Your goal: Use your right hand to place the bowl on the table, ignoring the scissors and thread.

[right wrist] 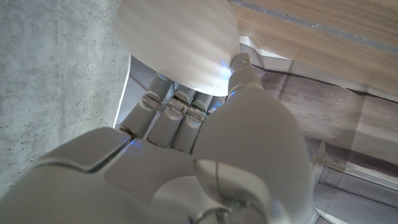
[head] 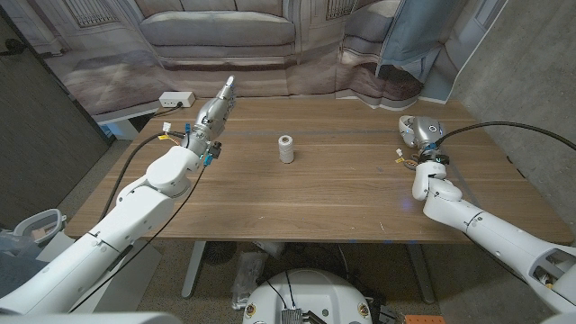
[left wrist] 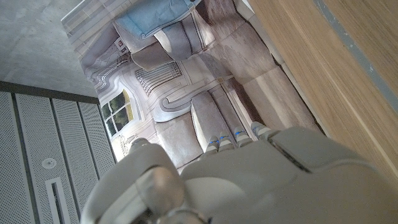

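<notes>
Over the wooden table's (head: pixel 297 198) far right part, well to the right of the thread spool (head: pixel 286 148), the right hand (head: pixel 421 135) grips the bowl (head: pixel 416 128). From the head camera the bowl shows as a pale rounded shape at the hand's far end, and whether it touches the tabletop cannot be told. In the right wrist picture the bowl's white underside (right wrist: pixel 177 43) sits against the fingers (right wrist: pixel 176 107), which curl up to it while the thumb reaches its rim from the other side.

No brand, label or writing can be read on the bowl, the spool or the hands.

The thread spool stands upright near the table's middle, alone, well apart from both hands. To the left of the spool, the left hand (head: pixel 214 113) holds nothing and points toward the far edge with its fingers straight and close together. Beyond it, at the table's far left corner, a white power strip (head: pixel 176 100) lies on the tabletop. Behind the table hangs a printed backdrop (head: pixel 225 36) showing a sofa.
</notes>
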Action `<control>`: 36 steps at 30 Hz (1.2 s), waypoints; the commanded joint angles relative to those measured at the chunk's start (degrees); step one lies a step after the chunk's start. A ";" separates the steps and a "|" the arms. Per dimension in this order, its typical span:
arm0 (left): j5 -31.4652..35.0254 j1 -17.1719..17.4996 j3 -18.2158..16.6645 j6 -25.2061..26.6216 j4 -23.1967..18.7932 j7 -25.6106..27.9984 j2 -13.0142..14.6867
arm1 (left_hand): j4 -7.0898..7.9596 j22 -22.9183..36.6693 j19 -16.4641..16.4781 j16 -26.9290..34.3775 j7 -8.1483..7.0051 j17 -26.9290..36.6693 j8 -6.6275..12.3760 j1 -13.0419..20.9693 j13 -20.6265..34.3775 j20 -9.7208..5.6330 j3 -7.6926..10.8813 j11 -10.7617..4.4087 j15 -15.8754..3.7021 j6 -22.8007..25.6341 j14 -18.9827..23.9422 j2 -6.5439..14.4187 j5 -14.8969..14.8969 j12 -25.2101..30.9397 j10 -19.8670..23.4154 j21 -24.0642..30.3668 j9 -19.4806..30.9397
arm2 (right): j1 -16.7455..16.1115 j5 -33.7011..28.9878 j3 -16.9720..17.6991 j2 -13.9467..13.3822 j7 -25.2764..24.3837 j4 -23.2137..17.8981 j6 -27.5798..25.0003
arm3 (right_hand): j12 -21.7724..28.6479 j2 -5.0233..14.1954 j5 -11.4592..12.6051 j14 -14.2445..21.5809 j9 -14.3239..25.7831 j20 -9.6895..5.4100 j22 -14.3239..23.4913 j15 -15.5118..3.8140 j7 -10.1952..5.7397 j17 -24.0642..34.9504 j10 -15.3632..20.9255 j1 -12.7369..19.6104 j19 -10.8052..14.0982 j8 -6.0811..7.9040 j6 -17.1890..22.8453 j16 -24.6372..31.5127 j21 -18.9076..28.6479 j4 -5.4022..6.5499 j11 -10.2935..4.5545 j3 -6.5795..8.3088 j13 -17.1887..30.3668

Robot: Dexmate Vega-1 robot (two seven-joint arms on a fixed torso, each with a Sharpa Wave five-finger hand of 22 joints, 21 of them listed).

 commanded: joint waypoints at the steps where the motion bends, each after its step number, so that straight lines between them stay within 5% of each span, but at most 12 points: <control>1: -0.28 1.23 -0.89 0.04 -0.26 0.10 0.30 | 0.12 0.11 -1.55 -0.06 0.11 0.23 -0.05 0.47 0.12 -1.20 -0.41 0.15 0.34 -0.30 -2.28 0.30 0.19 0.02 -1.09 -0.08 0.21 | 1.30 1.72 -0.97 1.37 -1.06 2.83 -0.09 | -0.07 6.57 0.44 0.94 0.25 -7.49 0.00 -0.52 -3.63 0.15 -0.10 6.53 -0.09 0.20 3.82 -0.09 0.37 0.21 -0.08 0.17 0.18; 36: -1.00 -0.32 -0.90 2.32 0.39 -0.01 0.81 | 0.17 0.12 -1.91 -0.09 0.45 0.26 -0.15 0.59 0.12 -2.01 -0.76 0.77 0.35 -0.59 -2.72 0.39 0.18 -0.13 -1.62 -0.16 0.22 | 6.45 4.43 -4.30 4.31 -3.17 11.30 1.70 | -0.23 6.65 0.41 0.69 0.27 -7.45 -0.64 -0.52 -3.49 0.47 -0.19 6.56 -0.70 0.21 3.84 -0.52 0.93 0.28 -0.03 0.15 0.43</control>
